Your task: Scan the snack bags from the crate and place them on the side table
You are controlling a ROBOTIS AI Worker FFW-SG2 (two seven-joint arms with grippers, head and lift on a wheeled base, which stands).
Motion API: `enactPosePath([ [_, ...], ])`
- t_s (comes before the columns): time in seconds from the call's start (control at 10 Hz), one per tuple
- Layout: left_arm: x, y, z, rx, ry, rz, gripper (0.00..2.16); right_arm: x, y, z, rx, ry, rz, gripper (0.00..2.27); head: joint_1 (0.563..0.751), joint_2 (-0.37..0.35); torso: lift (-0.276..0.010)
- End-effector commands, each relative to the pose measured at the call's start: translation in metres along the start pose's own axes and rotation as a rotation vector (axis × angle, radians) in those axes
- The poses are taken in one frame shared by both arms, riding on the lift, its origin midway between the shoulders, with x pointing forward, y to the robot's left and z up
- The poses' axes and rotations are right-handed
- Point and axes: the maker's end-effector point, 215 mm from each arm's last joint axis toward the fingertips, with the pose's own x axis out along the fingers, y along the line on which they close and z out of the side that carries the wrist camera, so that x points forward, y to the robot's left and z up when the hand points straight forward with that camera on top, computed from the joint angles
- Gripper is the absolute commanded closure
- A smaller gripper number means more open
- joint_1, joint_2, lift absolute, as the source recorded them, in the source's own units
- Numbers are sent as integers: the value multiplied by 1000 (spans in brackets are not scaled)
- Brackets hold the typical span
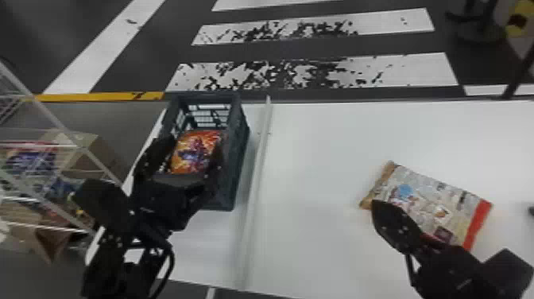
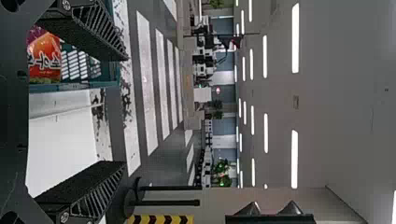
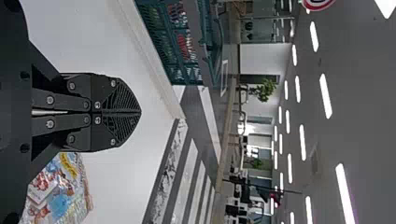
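My left gripper is over the near part of the dark crate, its fingers spread wide but not around the orange-red snack bag inside. In the left wrist view the left gripper is open and empty, with the orange-red bag behind one finger. On the white table lies a pale snack bag with a red end. My right gripper overlaps its near-left part; in the right wrist view the right gripper is shut with nothing between its fingers, beside the pale bag.
A raised white strip runs along the table between the crate and the pale bag. At the left stands a wire rack holding packages and a cardboard box. A small dark object shows at the table's right edge.
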Motion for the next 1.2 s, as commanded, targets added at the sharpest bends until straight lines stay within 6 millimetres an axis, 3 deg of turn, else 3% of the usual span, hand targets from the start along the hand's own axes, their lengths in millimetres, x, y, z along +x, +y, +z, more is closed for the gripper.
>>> enactPosePath([
  [0.0, -8, 8, -9, -11, 10, 11, 87, 19, 12, -32, -7, 111, 49, 2209, 695, 291, -94],
  [0.2, -8, 5, -9, -29, 6, -4, 90, 42, 12, -59, -18, 197, 80, 2209, 695, 338, -94],
  [0.6, -6, 5, -14, -63, 13, -9, 103, 55, -16, -89, -30, 320, 42, 2209, 695, 321, -94],
  [1.1, -4, -4, -24, -128, 24, -34, 124, 66, -39, -103, -55, 375, -18, 2209, 695, 283, -94],
])
